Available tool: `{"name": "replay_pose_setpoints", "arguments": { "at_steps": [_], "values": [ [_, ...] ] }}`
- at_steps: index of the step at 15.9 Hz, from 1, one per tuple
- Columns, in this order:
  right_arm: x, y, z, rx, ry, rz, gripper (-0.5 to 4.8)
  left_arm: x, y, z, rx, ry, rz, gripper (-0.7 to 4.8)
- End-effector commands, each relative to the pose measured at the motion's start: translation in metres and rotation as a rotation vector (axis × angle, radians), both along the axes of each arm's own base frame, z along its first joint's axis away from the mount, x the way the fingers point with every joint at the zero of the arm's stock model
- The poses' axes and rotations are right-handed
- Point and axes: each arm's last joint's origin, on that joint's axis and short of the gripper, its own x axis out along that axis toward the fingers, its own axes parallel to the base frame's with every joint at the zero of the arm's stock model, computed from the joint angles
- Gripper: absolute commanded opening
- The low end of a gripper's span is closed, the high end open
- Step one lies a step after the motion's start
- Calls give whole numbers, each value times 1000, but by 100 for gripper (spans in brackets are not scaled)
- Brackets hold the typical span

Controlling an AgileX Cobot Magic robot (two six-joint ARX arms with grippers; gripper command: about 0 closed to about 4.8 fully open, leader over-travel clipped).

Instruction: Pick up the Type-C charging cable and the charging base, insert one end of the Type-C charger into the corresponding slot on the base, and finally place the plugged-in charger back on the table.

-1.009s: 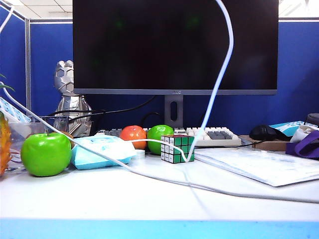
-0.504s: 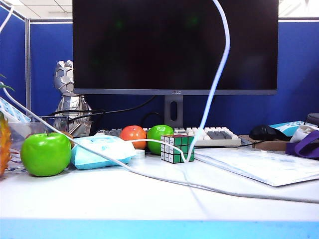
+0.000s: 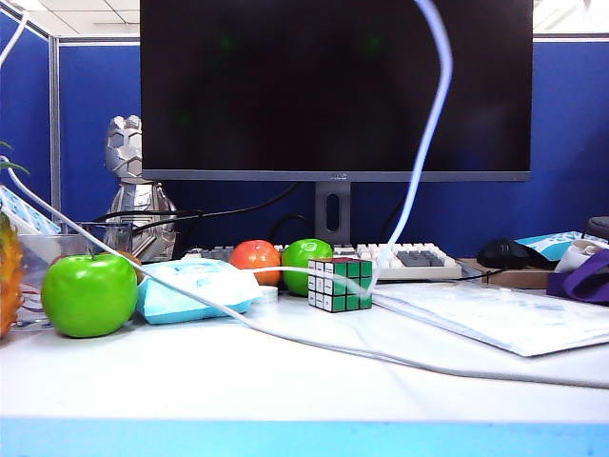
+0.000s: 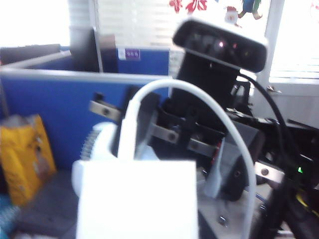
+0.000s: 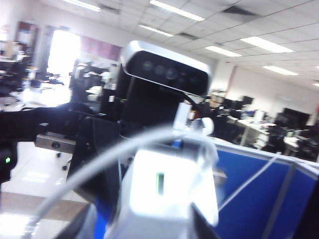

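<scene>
Left wrist view is showing the charging base close up, gripped by the left gripper, with the Type-C charging cable arching from its top. Right gripper is facing the base; its grip I cannot tell. Exterior view is showing the cable dangling to the table beside the Rubik's cube.

On the worktop sit two green apples, one orange fruit, one Rubik's cube, one wipes pack, one keyboard and one monitor.
</scene>
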Motion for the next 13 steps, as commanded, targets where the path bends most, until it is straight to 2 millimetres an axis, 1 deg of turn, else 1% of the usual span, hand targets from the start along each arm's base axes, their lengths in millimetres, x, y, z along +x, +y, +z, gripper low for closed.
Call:
{"name": "replay_pose_setpoints", "arguments": {
  "at_steps": [1,5,9,13],
  "values": [
    [5,-2,-13,-62,121,1,251,-13,8,23,-119,-152,14,-6],
    [0,-9,-7,-21,95,-51,241,-13,8,21,-103,-136,9,-6],
    [-8,-13,3,33,26,-47,239,-13,8,18,-74,-104,-3,-6],
    [-10,-15,12,120,45,-57,238,-14,7,12,-28,-116,-66,-6]
  ]
}}
